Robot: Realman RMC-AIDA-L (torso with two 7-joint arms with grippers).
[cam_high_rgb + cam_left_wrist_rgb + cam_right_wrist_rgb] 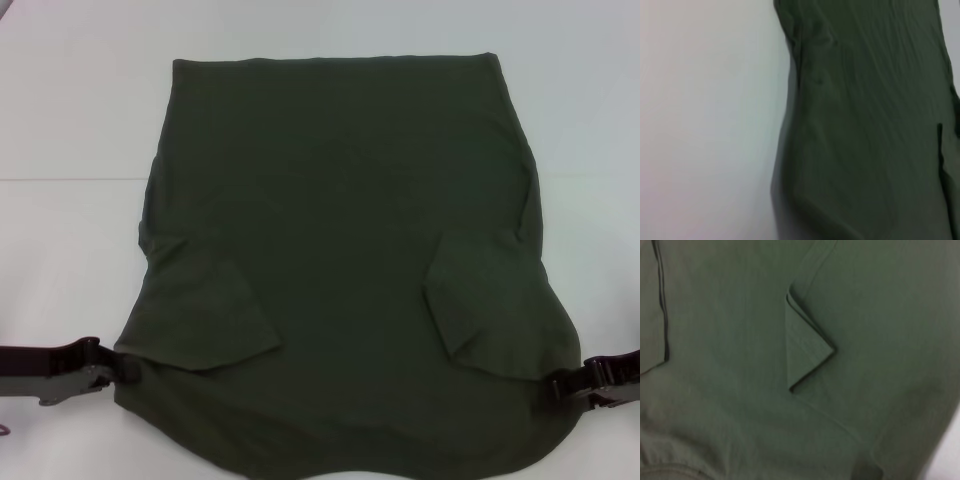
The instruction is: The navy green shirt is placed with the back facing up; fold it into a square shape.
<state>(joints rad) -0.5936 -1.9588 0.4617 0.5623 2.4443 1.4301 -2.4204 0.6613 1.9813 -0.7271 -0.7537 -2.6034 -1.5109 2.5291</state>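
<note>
The navy green shirt lies flat on the white table, plain side up, with both sleeves folded inward onto the body. Its left folded sleeve and right folded sleeve form flaps near me. My left gripper sits at the shirt's near left edge, its fingers pinched on the fabric. My right gripper sits at the near right edge, still closing on the cloth. The left wrist view shows the shirt beside bare table. In the right wrist view, the shirt fills the picture, with a folded sleeve corner on it.
The white table surrounds the shirt on the left, right and far sides. The shirt's near edge runs off the bottom of the head view.
</note>
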